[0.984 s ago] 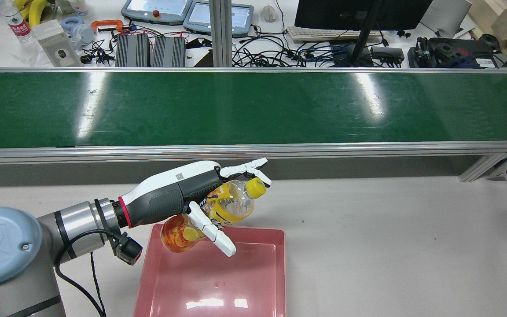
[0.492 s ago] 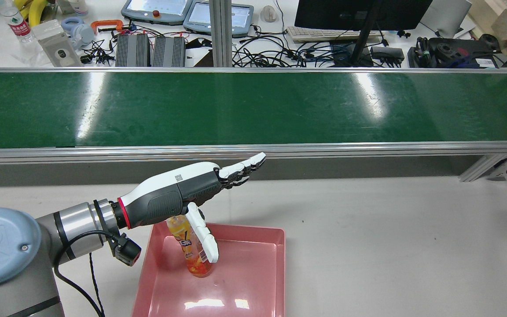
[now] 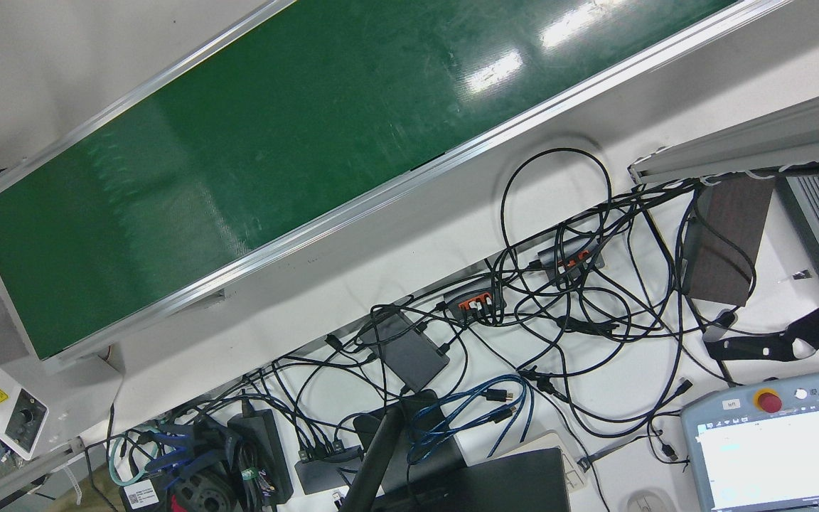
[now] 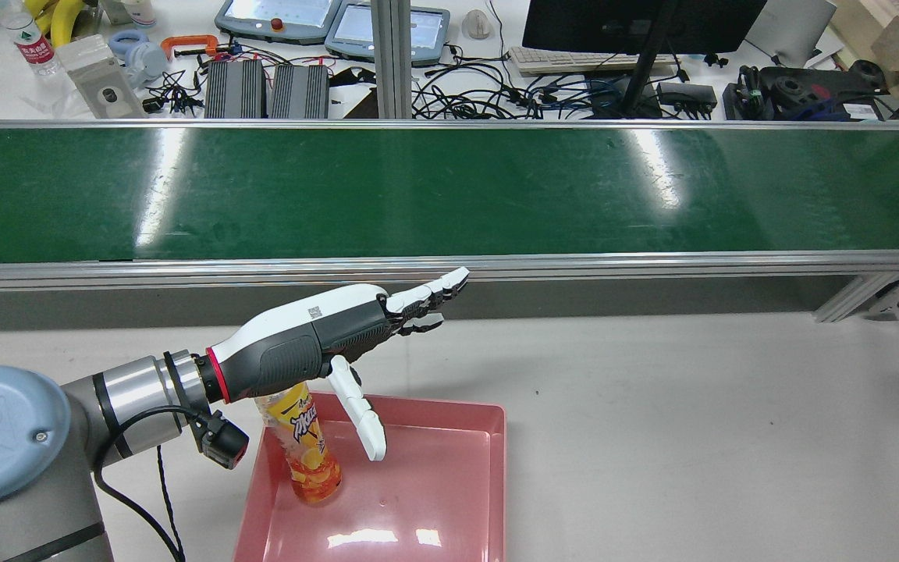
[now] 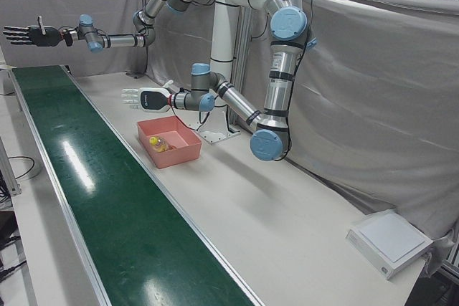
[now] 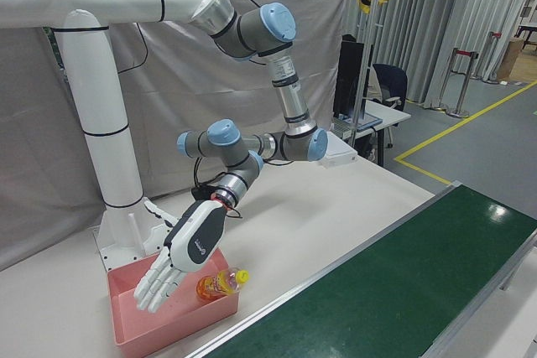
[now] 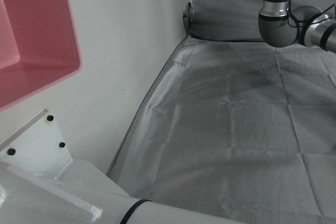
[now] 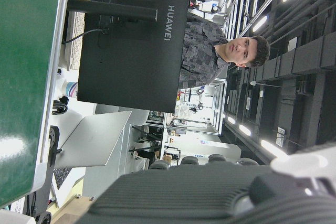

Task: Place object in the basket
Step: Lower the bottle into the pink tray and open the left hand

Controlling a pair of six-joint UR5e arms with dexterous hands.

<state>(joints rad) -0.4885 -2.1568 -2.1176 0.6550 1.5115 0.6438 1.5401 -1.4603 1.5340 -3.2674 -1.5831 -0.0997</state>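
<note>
An orange drink bottle (image 4: 305, 453) with a yellow cap lies inside the pink basket (image 4: 488, 468), near its left wall. It also shows in the right-front view (image 6: 220, 284) and the left-front view (image 5: 159, 144). My left hand (image 4: 340, 336) hovers above the basket's back left corner, open, fingers stretched out, holding nothing. It shows too in the right-front view (image 6: 180, 257) and the left-front view (image 5: 140, 97). My right hand (image 5: 25, 34) is raised high over the far end of the belt, open and empty.
The long green conveyor belt (image 4: 449, 195) runs across beyond the basket, with a metal rail along its near edge. The white tabletop (image 4: 691, 437) stretches to the basket's right. Monitor, cables and pendants (image 3: 523, 320) lie past the belt.
The left hand held the bottle over the basket, then opened. The bottle dropped into the basket and has shifted towards its left wall. The hand stays open above.
</note>
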